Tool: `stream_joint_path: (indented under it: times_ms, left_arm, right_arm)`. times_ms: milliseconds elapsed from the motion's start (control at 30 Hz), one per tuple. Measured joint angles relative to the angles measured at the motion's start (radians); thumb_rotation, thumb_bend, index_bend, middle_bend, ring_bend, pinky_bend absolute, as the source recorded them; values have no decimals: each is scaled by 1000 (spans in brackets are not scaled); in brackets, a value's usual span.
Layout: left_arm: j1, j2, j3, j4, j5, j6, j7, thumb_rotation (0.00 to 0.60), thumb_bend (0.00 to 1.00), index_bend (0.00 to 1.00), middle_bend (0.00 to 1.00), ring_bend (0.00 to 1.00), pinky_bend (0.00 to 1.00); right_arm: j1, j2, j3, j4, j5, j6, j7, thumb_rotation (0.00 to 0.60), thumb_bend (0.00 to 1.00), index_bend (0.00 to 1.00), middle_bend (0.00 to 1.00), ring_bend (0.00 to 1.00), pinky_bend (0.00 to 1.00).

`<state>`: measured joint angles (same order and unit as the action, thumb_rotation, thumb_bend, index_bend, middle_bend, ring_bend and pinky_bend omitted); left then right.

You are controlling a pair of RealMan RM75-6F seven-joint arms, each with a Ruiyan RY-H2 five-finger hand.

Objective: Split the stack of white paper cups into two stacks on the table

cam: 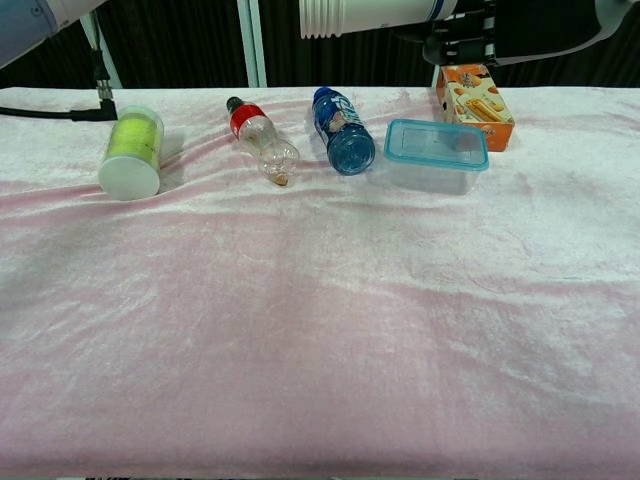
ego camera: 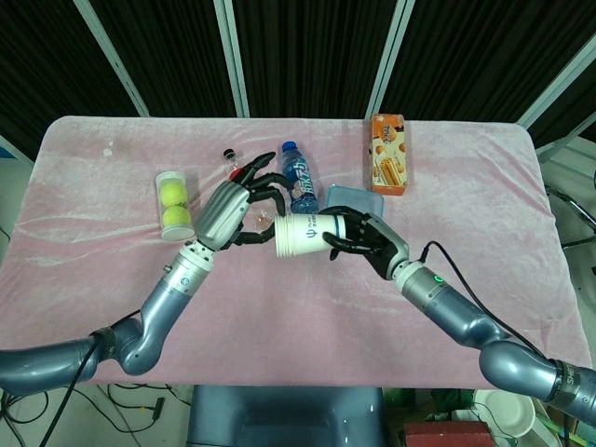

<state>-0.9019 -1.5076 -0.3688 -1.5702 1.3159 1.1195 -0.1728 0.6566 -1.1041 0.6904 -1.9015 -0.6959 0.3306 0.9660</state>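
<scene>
Pink velvet-covered desk (ego camera: 447, 186) carries no cups at all: neither of the two target stacks exists yet. Along its upper half lie the bystanders: orange cardboard snack box (ego camera: 388, 154), clear lidded plastic container (cam: 436, 152), clear tube of yellow tennis balls (ego camera: 171, 205), blue-labelled water bottle (ego camera: 299, 179), and a small clear bottle with red label (cam: 259, 138). The stack of white paper cups (ego camera: 303, 236) is held horizontally in the air at frame centre, rims pointing toward frame left; rims read as still nested in chest view, so no cup is separated. Right hand (ego camera: 365, 240) has its fingers wrapped around the base end of the stack. Left hand (ego camera: 226, 212) sits just beside the rim end, fingers apart and curved toward it, holding nothing; contact with the rims cannot be told. Judgement: early stage. Remaining: pull off part of the stack, set both portions down.
</scene>
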Motion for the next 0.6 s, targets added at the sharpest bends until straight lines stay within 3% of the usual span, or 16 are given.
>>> stream_joint_path:
  times_ms: [600]
  left_arm:
    - [11,24,1,15,16,7,-43,600,626,773,342,0,126]
  right_arm:
    - [-50,24,26,22,-3,-28,1,600,522,723,561,636,561]
